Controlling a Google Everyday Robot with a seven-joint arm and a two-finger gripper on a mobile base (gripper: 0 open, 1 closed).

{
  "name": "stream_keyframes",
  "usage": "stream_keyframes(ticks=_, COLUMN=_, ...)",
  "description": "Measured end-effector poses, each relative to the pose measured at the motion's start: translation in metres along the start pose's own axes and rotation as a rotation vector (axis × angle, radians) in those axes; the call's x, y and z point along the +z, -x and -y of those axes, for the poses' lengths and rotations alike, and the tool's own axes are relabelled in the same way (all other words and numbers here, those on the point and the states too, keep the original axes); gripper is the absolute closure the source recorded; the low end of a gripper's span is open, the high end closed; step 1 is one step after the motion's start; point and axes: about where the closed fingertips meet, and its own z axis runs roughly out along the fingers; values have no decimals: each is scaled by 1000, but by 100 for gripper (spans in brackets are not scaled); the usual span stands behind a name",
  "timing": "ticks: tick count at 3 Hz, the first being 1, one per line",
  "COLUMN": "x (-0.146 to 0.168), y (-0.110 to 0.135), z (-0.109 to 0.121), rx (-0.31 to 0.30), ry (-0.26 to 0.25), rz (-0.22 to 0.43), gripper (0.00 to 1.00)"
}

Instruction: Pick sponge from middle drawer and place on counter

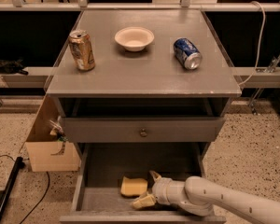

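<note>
The pale-yellow sponge (133, 186) lies flat on the floor of the pulled-out middle drawer (105, 168), near its front. My gripper (148, 188) is down in the drawer at the sponge's right end. It is open, with one pale finger behind the sponge's right edge and the other by its front right corner. The white arm comes in from the lower right. The grey counter (140, 73) is the cabinet top above.
On the counter stand an upright gold can (81, 50) at the left, a white bowl (134, 38) at the back middle and a blue can (187, 53) on its side at the right. A shut drawer front with a knob (143, 132) sits above the open drawer. A cardboard box (49, 146) stands left of the cabinet.
</note>
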Motion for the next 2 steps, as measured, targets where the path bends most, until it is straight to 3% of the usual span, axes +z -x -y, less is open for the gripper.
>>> stream_keyframes(ticks=1, x=-1, y=-7, z=-11, rx=-4, ry=10, rz=-29, gripper=0)
stream_keyframes(ticks=2, x=-2, y=-8, z=-13, rx=-5, ry=12, rz=-34, gripper=21)
